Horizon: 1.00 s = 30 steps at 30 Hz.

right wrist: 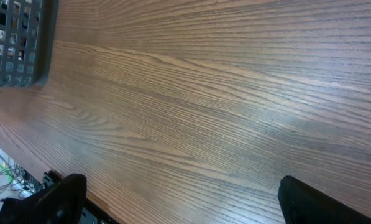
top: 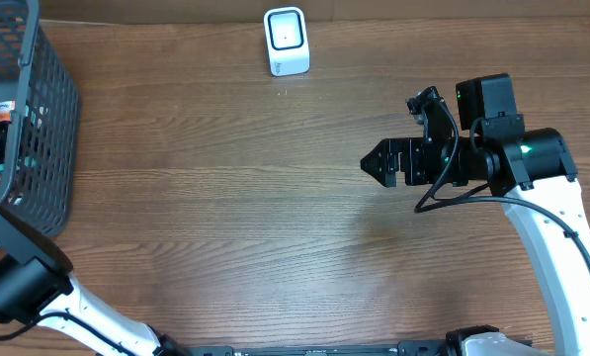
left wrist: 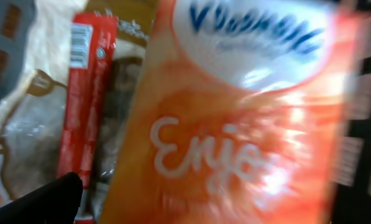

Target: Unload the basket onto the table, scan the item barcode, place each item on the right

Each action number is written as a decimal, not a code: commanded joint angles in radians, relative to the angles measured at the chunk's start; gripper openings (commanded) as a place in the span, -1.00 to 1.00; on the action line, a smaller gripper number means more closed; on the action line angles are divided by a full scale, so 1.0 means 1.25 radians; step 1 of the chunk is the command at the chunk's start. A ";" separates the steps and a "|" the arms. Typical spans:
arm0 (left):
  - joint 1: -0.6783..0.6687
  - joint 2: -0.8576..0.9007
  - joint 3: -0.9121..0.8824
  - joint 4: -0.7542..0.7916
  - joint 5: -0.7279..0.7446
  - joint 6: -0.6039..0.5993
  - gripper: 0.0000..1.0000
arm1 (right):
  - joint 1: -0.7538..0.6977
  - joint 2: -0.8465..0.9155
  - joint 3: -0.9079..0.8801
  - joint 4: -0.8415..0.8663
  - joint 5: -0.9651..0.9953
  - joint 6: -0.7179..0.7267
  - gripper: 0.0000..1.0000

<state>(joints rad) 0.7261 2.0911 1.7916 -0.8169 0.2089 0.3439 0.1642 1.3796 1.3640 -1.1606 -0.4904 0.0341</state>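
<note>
Left wrist view: orange packet blurred and cropped, left claw wide, mostly out of frame; right claw wide.

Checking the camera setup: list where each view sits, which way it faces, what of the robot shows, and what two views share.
Overhead: above the table, looking straight down; shows left arm, right arm, open right gripper, scanner.
Left wrist: on the left arm, close over an orange packet and red packet; one fingertip shows.
Right wrist: on the right arm, angled down across the table towards the basket; both fingertips show.
Shared: overhead and right wrist both show basket and table.
</note>
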 commanded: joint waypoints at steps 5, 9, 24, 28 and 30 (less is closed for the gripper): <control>-0.008 0.051 0.009 -0.002 -0.002 0.013 0.72 | -0.002 0.001 0.017 0.002 0.003 0.003 1.00; -0.008 0.047 0.010 0.002 -0.002 0.013 0.23 | -0.002 0.001 0.017 0.002 0.003 0.003 1.00; -0.008 -0.072 0.021 0.027 -0.002 -0.010 -0.04 | -0.002 0.001 0.017 0.002 0.003 0.003 1.00; -0.008 -0.157 0.021 0.057 -0.002 -0.031 -0.03 | -0.002 0.001 0.017 0.002 0.003 0.003 1.00; -0.008 -0.193 0.021 0.066 -0.005 -0.045 -0.02 | -0.002 0.001 0.017 0.002 0.003 0.003 1.00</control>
<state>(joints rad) 0.7212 2.0010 1.7920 -0.7616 0.1970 0.3309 0.1642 1.3796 1.3640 -1.1606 -0.4904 0.0338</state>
